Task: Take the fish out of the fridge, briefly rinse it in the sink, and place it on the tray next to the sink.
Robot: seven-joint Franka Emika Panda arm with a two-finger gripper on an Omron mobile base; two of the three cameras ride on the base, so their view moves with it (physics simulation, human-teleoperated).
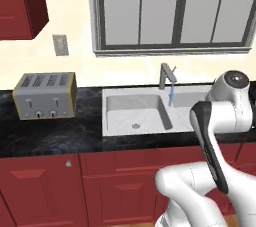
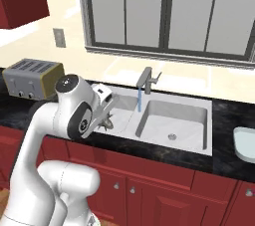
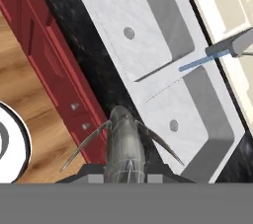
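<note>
My gripper (image 3: 126, 177) is shut on the fish (image 3: 123, 141), a slim grey-silver body with thin fins spread to both sides. In the hand view the fish hangs over the black counter strip at the front of the sink (image 3: 153, 87), its tip near the divider between the two basins. From the right base view, the gripper (image 2: 106, 116) and fish (image 2: 105, 123) sit at the sink's (image 2: 196, 113) left front corner. A blue stream of water (image 2: 140, 99) runs from the faucet (image 2: 147, 80). The pale tray (image 2: 245, 143) lies on the counter at the far right.
A silver toaster (image 1: 45, 95) stands on the black counter left of the sink (image 1: 105, 116). Red cabinet doors (image 1: 45, 191) run below the counter, with wood floor (image 3: 29, 70) beneath. A window (image 1: 175, 6) spans the wall behind the faucet (image 1: 166, 76).
</note>
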